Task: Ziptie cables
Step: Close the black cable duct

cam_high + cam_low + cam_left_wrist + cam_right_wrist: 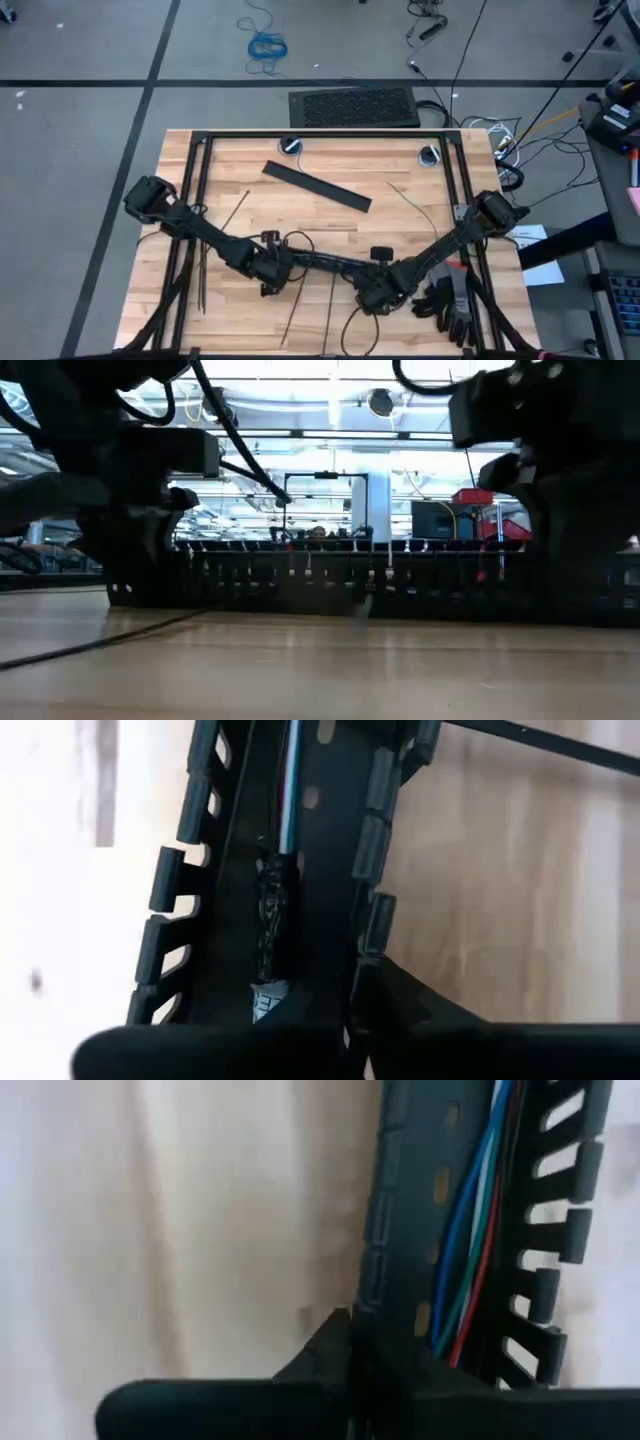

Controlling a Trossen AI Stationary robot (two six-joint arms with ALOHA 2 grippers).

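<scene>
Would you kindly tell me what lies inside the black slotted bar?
Inside the slotted bar run thin cables in blue, green, pale and red. Nearer the left arm, a dark wrapped section shows; both arms hide the rest.

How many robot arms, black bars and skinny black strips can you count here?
Robot arms: 2, with the left tool and right tool at the slotted bar.
Black bars: 2, the slotted bar and a flat bar.
Zipties: at least 4.
Total: at least 8.

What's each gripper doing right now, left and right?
Left gripper: low over the slotted duct, grip cannot be told.
Right gripper: low over the cables in the duct, grip cannot be told.
</scene>
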